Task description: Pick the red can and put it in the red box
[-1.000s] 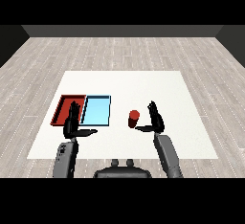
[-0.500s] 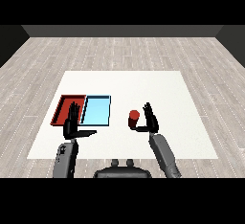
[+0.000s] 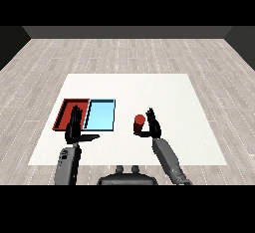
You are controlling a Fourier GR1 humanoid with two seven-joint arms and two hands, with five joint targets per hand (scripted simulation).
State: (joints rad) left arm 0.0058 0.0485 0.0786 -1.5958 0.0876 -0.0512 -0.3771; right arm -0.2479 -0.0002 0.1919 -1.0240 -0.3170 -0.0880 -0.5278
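The red can stands upright on the white table, right of the two trays. My right hand is open just to the can's right, fingers straight and pointing up, thumb reaching toward the can's base. The red tray lies at the left, with the light blue tray touching its right side. My left hand is open in front of the red tray, fingers up over the tray's near edge, thumb out to the right, holding nothing.
The white table stretches far behind and to the right of the can. Grey wooden floor surrounds it. Both forearms come in from the lower corners.
My right hand has moved left, closing the gap until it is beside the can. The left hand, the can and the trays have stayed where they were.
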